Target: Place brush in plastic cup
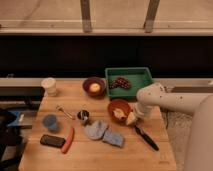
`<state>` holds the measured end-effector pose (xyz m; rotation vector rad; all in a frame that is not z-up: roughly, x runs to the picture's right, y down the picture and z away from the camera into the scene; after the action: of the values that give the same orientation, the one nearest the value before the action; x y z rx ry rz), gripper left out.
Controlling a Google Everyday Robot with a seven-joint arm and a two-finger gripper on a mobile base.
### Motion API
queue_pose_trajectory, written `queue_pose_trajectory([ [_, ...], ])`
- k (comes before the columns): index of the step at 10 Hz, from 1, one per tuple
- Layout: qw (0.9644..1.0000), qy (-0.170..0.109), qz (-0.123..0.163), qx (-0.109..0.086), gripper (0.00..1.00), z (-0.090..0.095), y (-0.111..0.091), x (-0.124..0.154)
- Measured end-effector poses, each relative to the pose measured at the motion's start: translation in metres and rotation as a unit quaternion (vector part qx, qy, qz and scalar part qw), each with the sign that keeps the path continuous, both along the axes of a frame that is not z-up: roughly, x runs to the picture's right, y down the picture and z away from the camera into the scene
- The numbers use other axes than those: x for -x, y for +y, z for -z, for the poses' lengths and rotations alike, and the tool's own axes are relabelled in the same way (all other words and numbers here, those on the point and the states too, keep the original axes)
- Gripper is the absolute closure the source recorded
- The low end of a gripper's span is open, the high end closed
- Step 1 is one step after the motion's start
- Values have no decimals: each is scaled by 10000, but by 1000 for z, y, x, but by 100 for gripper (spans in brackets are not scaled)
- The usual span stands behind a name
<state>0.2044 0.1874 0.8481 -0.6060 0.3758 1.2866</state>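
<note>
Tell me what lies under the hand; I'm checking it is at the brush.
The hand hangs beside the orange bowl, over one end of the brush. Its black handle runs out from beneath toward the near right. The head is covered, so contact cannot be seen.

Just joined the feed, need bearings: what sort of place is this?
Likely an indoor test workspace rather than a home kitchen: one wooden table beneath a row of windows, loaded with mixed props, like the green tray and white cup. The gripper sits low by one end of the brush.
</note>
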Motion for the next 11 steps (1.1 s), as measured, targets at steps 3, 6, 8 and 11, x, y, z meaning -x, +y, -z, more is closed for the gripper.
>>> queue_pose_trajectory([
  [3,10000,-18,66,-11,61,-2,3,5],
  [6,9999,54,99,-47,89,-1,7,6],
  [8,9999,120,71,-102,100,1,7,2],
  [11,9994,258,-36,-241,100,7,0,-11],
])
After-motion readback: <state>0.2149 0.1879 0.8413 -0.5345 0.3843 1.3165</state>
